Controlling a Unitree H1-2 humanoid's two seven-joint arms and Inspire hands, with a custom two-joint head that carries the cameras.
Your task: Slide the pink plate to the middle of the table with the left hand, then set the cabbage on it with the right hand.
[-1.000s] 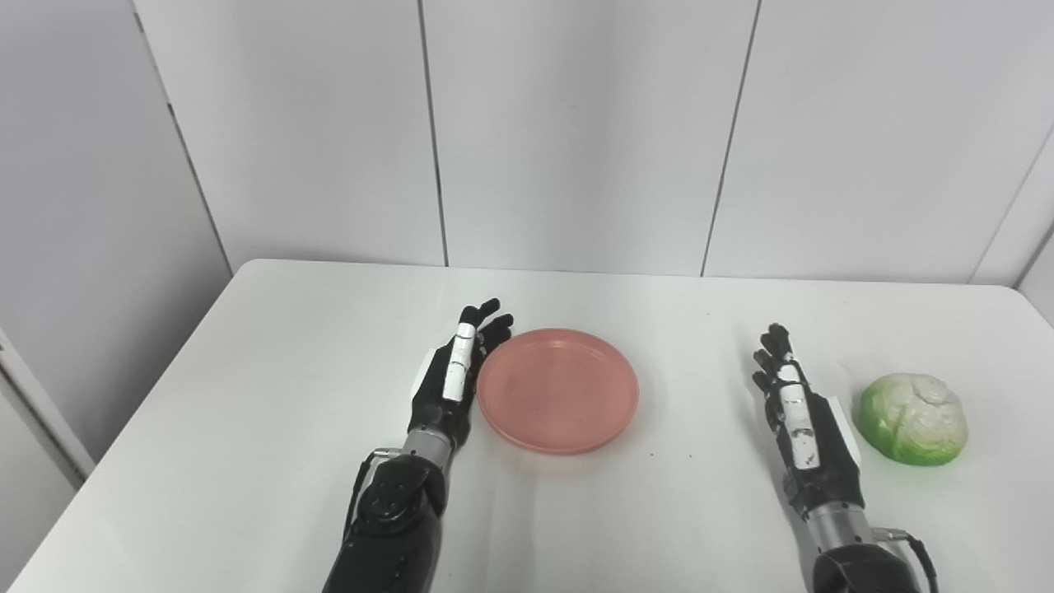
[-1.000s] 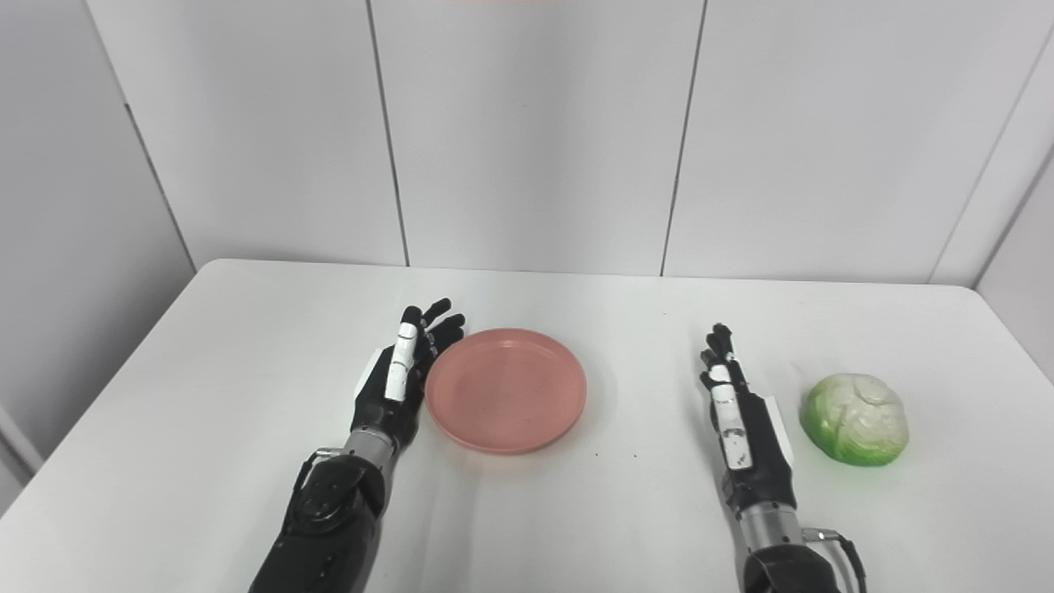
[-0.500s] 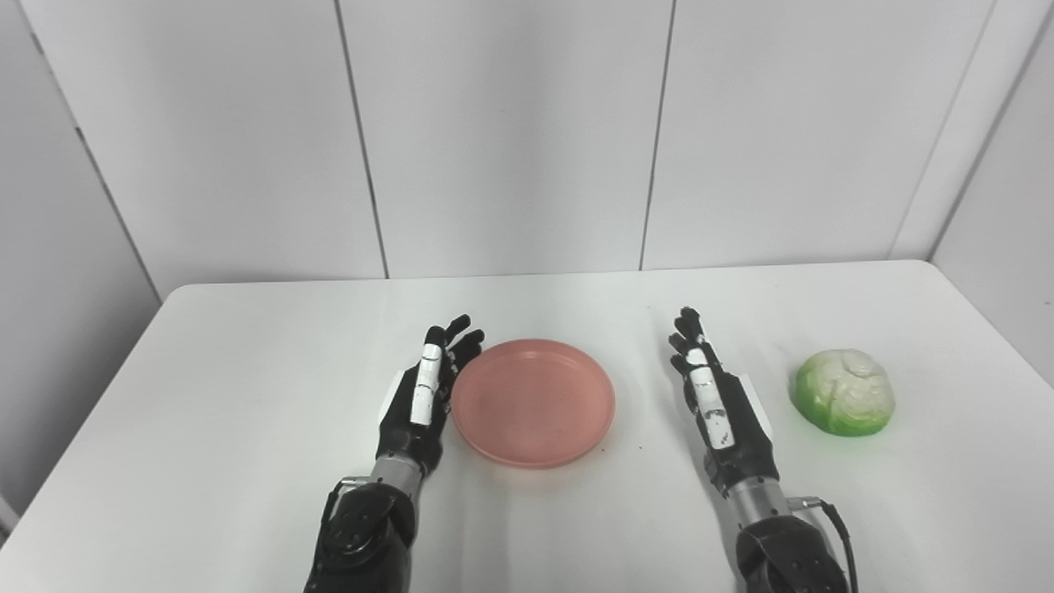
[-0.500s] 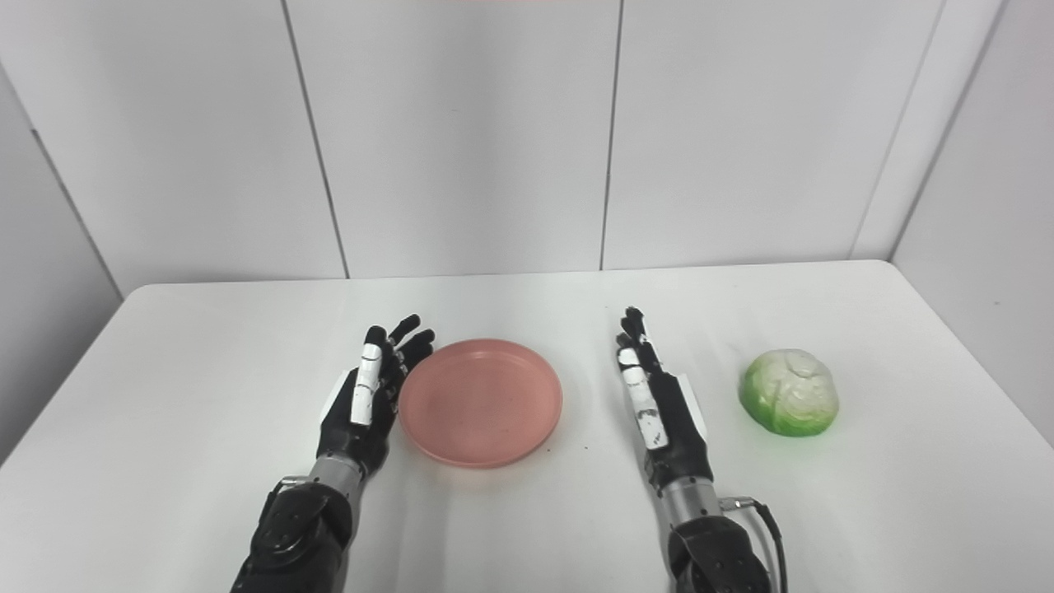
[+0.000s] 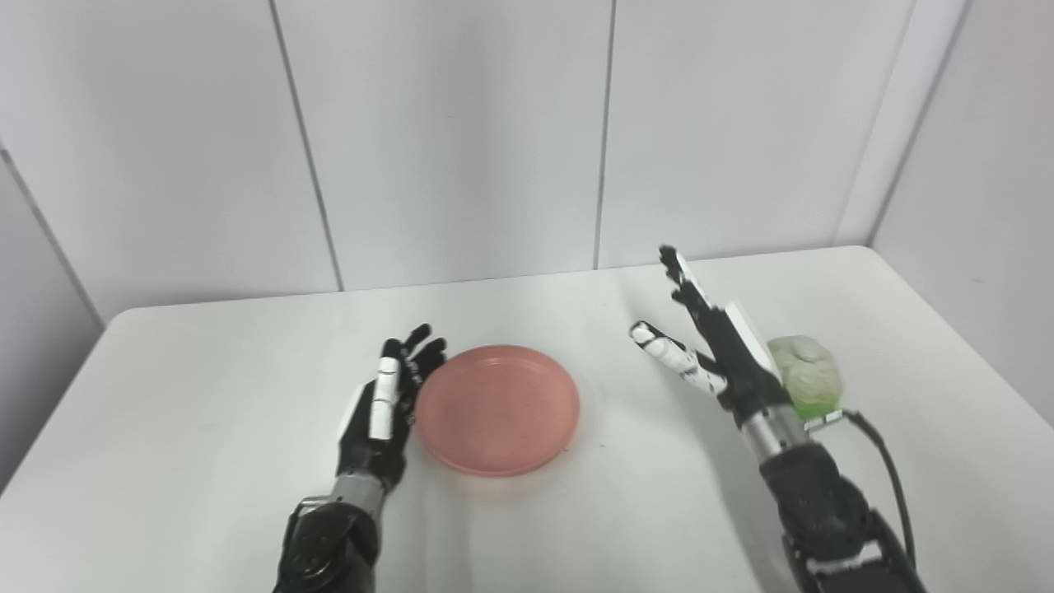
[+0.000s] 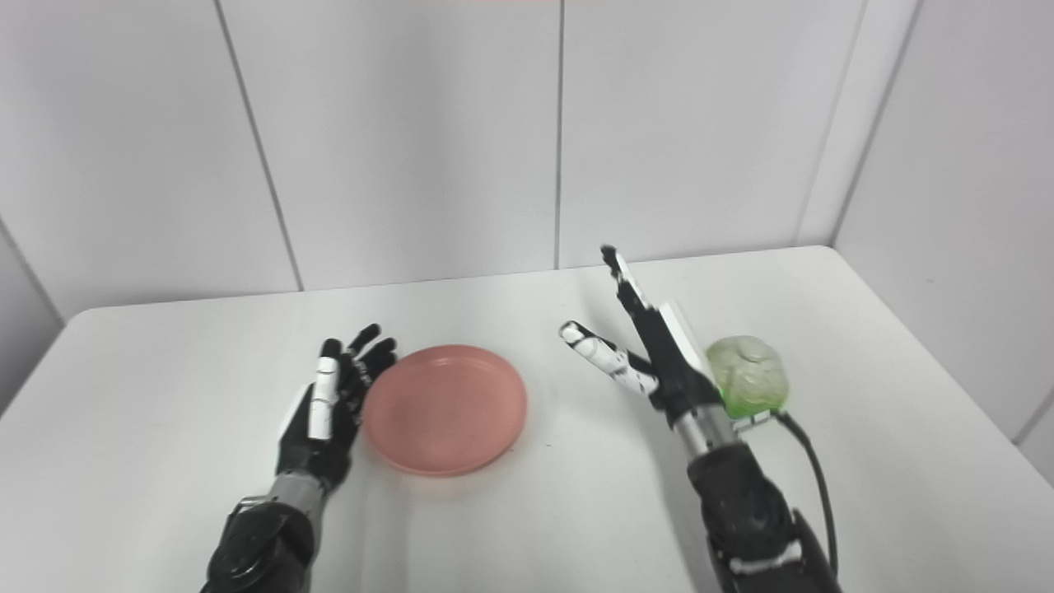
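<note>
Raised off the table (image 5: 206,461) with fingers and thumb spread wide and nothing in its grasp, the robot's right hand (image 5: 715,352) is lifted just left of the cabbage (image 5: 805,375), evidently lining up to take it. Its left hand (image 5: 380,403), also open and empty, lies edge-on against the left rim of the pink plate (image 5: 496,408), the posture of a push. With the plate sitting near the middle of the table, the slide looks done and the cabbage, at right, not yet gripped.
</note>
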